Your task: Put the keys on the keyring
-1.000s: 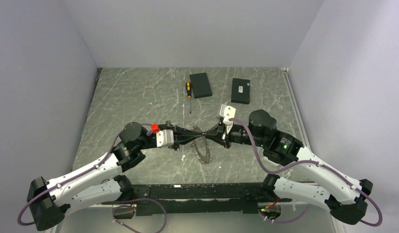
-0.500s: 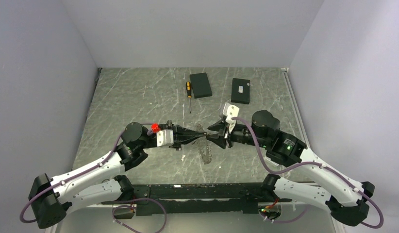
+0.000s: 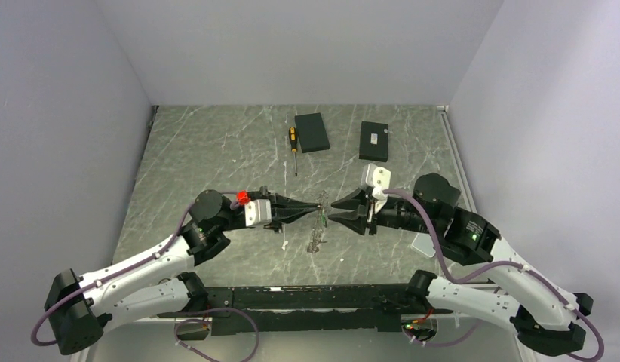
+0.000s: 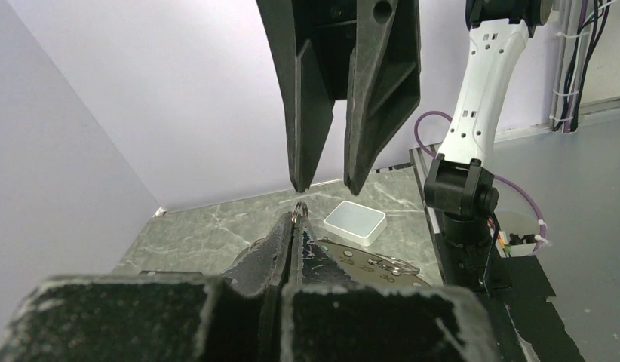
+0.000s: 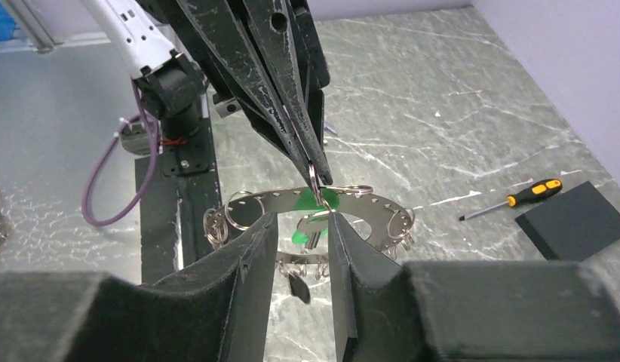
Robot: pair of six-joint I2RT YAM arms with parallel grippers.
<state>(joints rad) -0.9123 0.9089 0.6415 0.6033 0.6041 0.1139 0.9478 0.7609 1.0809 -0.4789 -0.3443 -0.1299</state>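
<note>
My left gripper (image 3: 317, 204) is shut on a small split ring (image 4: 299, 210) at the top of the keyring (image 3: 315, 234), which hangs from it above the table. In the right wrist view the keyring (image 5: 254, 202) is a flat metal ring with holes that carry several small split rings. A green-headed key (image 5: 316, 219) dangles in its middle and a dark tag (image 5: 298, 287) hangs below. My right gripper (image 3: 339, 210) is open and empty, just right of the left fingertips and level with them. Its open fingers (image 4: 311, 113) fill the top of the left wrist view.
A black-and-yellow screwdriver (image 3: 293, 148) and two flat black boxes (image 3: 311, 132) (image 3: 374, 141) lie at the back of the table. A white box (image 4: 354, 222) sits on the table by the right arm. The arm bases and a black rail (image 3: 307, 298) run along the near edge.
My right gripper has opened and drawn back to the right, away from the keyring. The keyring has swung edge-on and now hangs from the left gripper alone.
</note>
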